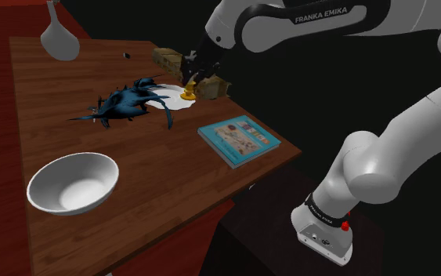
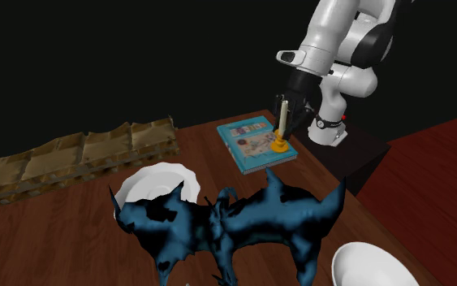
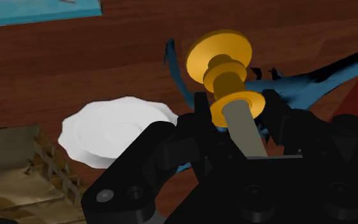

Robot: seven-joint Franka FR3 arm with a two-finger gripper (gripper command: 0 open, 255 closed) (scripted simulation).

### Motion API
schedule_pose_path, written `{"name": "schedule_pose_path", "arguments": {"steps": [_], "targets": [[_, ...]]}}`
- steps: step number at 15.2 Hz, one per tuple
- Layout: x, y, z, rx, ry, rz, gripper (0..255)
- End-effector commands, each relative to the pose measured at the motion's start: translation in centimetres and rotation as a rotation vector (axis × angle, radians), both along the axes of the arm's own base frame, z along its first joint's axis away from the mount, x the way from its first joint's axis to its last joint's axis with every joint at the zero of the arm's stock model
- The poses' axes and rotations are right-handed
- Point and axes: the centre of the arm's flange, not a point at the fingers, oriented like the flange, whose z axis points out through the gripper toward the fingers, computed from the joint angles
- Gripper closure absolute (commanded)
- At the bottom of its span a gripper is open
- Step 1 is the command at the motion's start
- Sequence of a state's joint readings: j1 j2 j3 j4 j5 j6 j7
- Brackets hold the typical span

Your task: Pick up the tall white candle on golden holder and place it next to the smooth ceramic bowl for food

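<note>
My black gripper (image 3: pixel 236 107) is shut on the pale stem of the candle (image 3: pixel 245 130), just behind its golden holder (image 3: pixel 225 63). In the shoulder view the gripper (image 1: pixel 193 74) holds the candle's holder (image 1: pixel 187 95) over the edge of a white plate (image 1: pixel 175 102), at the table's far side. In the second exterior view the candle (image 2: pixel 284 116) stands upright in the gripper (image 2: pixel 288 108) and looks raised off the table. The smooth white bowl (image 1: pixel 74 182) sits near the table's front edge at the shoulder view's left, far from the gripper. Its rim (image 2: pixel 372 264) also appears.
A dark blue spiky figure (image 1: pixel 128 102) lies between the plate and the bowl. A blue book (image 1: pixel 238 139) rests near the table's right edge. Brown cardboard packing (image 2: pixel 72 158) lies behind the plate (image 2: pixel 157 183). A white ladle-like object (image 1: pixel 58 35) hangs over the far left corner.
</note>
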State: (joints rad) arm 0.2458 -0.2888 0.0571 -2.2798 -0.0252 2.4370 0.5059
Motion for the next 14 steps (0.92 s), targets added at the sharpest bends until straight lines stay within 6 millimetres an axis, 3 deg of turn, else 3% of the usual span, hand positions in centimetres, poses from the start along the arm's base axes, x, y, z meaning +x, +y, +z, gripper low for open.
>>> {"name": "schedule_pose_path", "arguments": {"steps": [1,14], "targets": [[-0.8,2.6,0.0,0.001,0.0,-0.002,255],[-6.7,18.7,0.1,0.001,0.0,-0.002,255]]}}
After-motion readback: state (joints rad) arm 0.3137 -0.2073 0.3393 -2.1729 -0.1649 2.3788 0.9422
